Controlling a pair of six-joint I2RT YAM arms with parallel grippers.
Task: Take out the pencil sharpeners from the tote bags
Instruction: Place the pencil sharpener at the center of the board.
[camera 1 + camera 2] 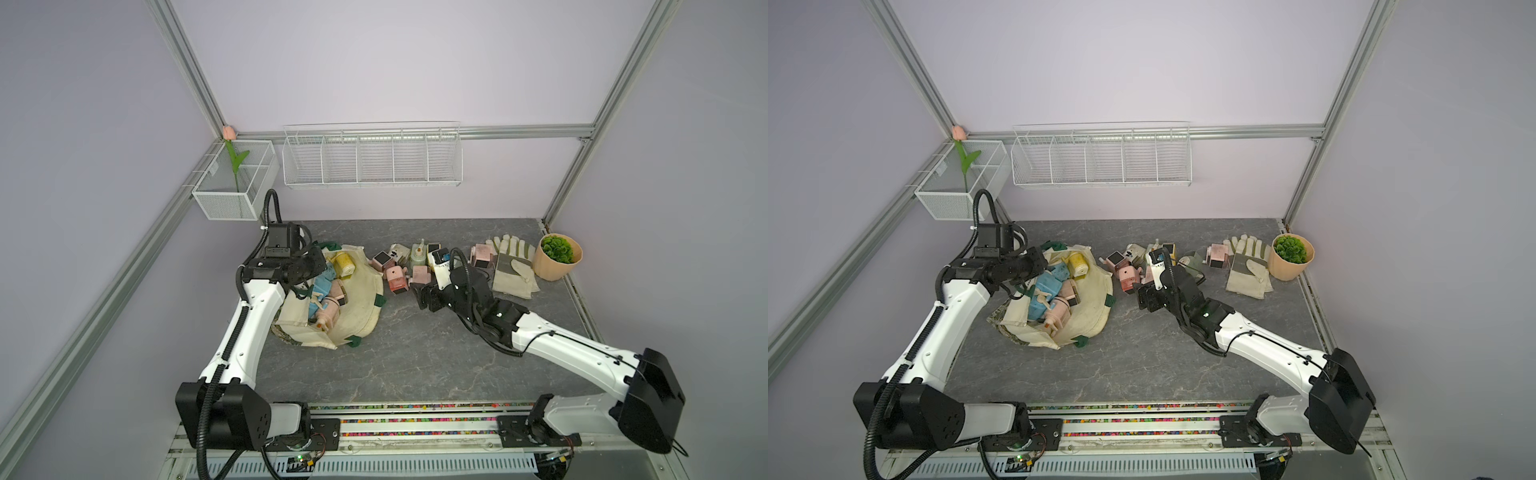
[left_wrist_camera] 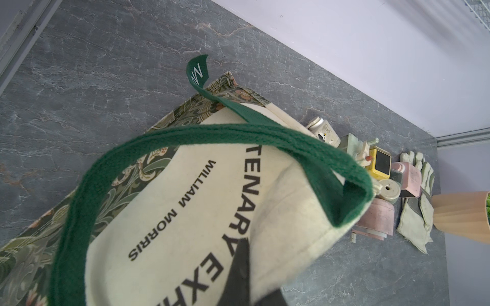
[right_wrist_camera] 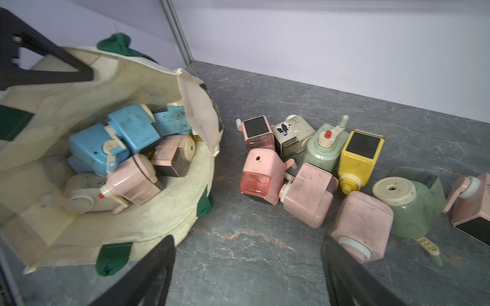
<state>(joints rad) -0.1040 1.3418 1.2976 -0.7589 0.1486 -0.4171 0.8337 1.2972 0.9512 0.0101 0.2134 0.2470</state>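
The cream tote bag point(image 1: 365, 299) point(image 1: 1094, 303) lies open on the table with its green handle point(image 2: 238, 137) raised. My left gripper point(image 1: 302, 286) point(image 2: 252, 275) is shut on the bag's cloth rim at its left side. Inside lie several pencil sharpeners: blue point(image 3: 130, 132), pink point(image 3: 135, 180), cream point(image 3: 79, 196) and a yellow one point(image 1: 344, 264). More pencil sharpeners point(image 1: 397, 279) point(image 3: 309, 193) lie in a loose group on the table right of the bag. My right gripper point(image 1: 424, 295) point(image 3: 246, 243) is open over bare table at the front edge of that group, one finger point(image 3: 342, 262) right by a pink sharpener point(image 3: 362, 220).
Pale work gloves point(image 1: 513, 266) and a tan plant pot point(image 1: 557, 257) stand at the back right. A white wire rack point(image 1: 372, 156) hangs on the back wall and a mesh basket point(image 1: 235, 183) with a tulip on the left wall. The table's front half point(image 1: 415, 357) is bare stone.
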